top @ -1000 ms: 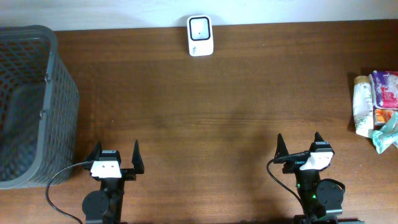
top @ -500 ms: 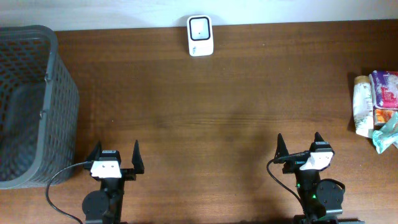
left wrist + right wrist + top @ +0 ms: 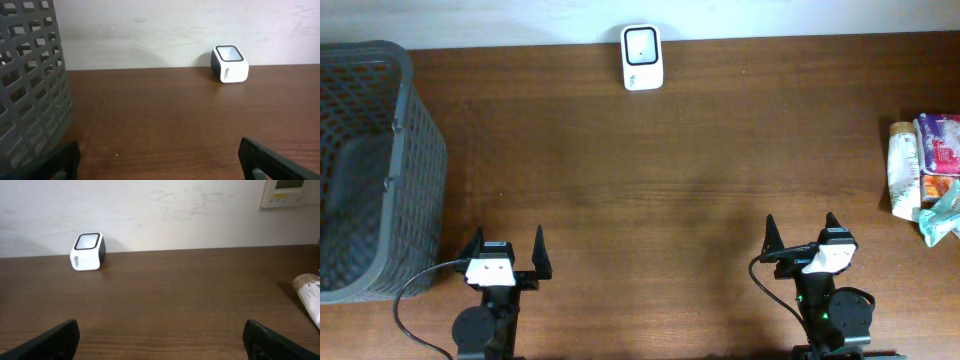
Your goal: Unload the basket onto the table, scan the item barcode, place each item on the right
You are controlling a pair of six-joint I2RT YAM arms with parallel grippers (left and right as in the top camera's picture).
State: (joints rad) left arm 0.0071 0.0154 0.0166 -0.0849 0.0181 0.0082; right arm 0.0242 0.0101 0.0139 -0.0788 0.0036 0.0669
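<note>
Surface: dark brown wooden table set against a pale, scuffed wall.
Left gripper: the left gripper sits at the near edge of the table, left of centre. Its two dark fingers are spread wide apart, holding and touching nothing.
Right gripper: the right gripper sits at the near edge, right of centre. Its fingers are likewise spread wide with only bare wood between them.
Scanner: a small white barcode scanner with a dark side and a square window on its top face. It stands at the far edge of the table by the wall, well apart from both grippers.
Items: a cluster at the table's right edge, far from either gripper. It includes a white tube with a tan cap, a purple and pink packet, and a teal packet. No barcode can be made out.
Basket: a grey lattice basket stands at the left end of the table, just beside the left gripper.
Wall: a pale control panel is mounted at the upper right.
</note>
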